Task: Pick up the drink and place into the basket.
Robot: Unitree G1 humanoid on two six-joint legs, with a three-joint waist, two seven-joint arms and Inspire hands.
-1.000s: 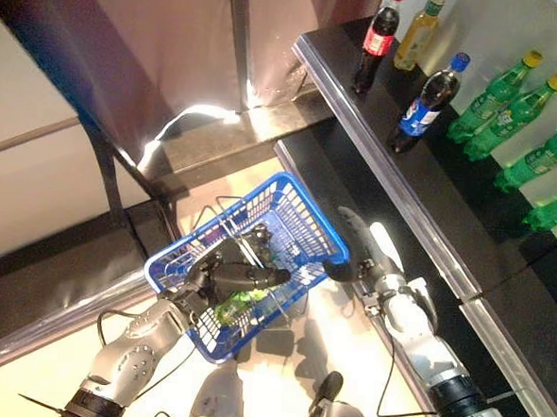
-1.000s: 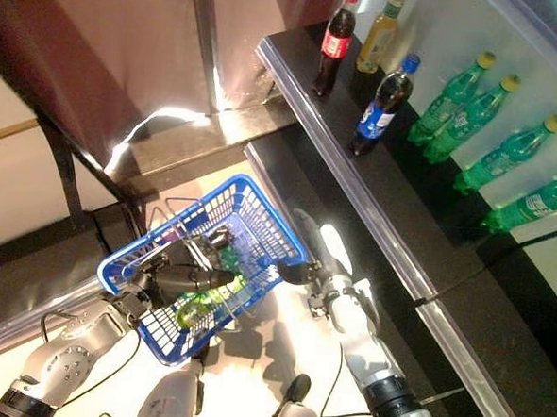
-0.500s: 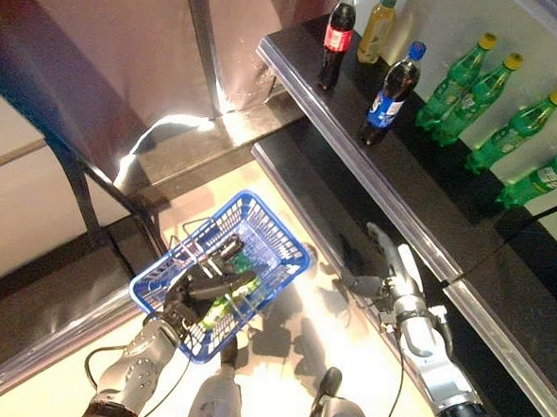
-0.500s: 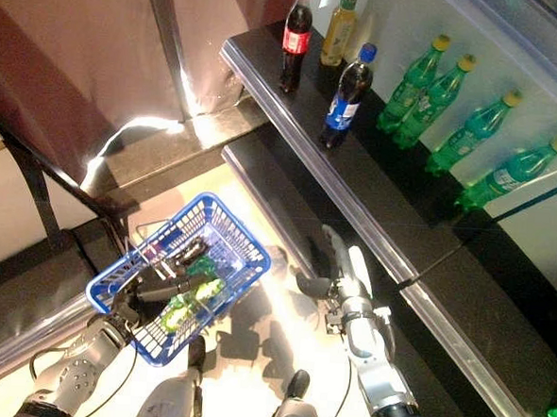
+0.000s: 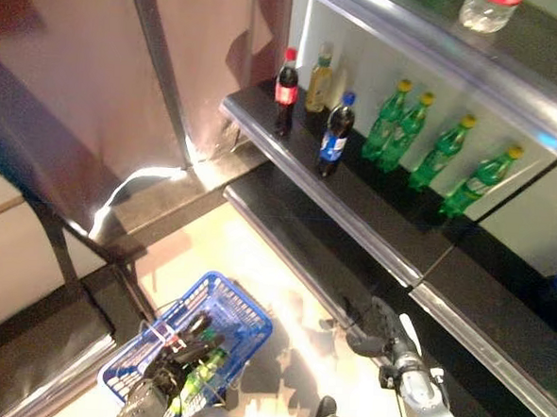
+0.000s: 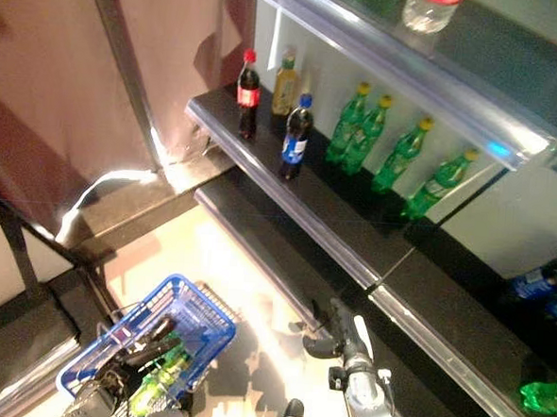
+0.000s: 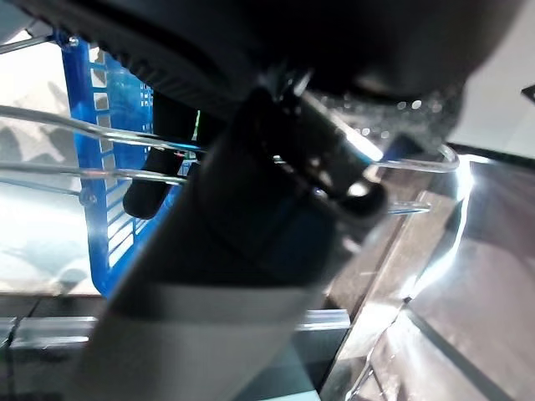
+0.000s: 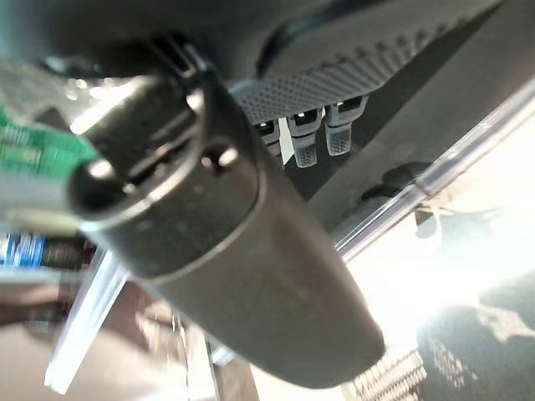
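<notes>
Left eye view: head camera looks down past dark shelves to a pale floor.
Basket (image 5: 243, 322): blue plastic with open lattice walls and thin wire handles, low at the robot's left side.
Drink in basket (image 5: 195, 381): green bottle lying on its side inside the basket, beside a darker item that cannot be told apart.
Left hand (image 5: 177, 358): over the basket's near part, dark fingers curled round the wire handles (image 7: 75, 150), which cross the left wrist view in front of the blue lattice.
Right hand (image 6: 332, 331): empty, held above the floor just before the lower shelf edge (image 6: 422, 340), fingers straight and relaxed, thumb apart; the right wrist view shows the fingertips (image 8: 305, 138) in a row, holding nothing.
Middle shelf (image 5: 265, 123): black board carrying upright bottles.
Cola bottle (image 5: 286, 88): dark, red cap and red label, furthest left.
Yellow bottle (image 5: 318, 77): pale drink, just behind the cola.
Blue-label bottle (image 5: 336, 136): dark, blue cap, nearer the shelf's front edge.
Green bottles (image 5: 438, 152): four with yellow caps, leaning in a row to the right, well apart from both hands.
Upper shelf (image 6: 382, 54): a clear bottle with a red label (image 6: 428, 8) stands on it.
</notes>
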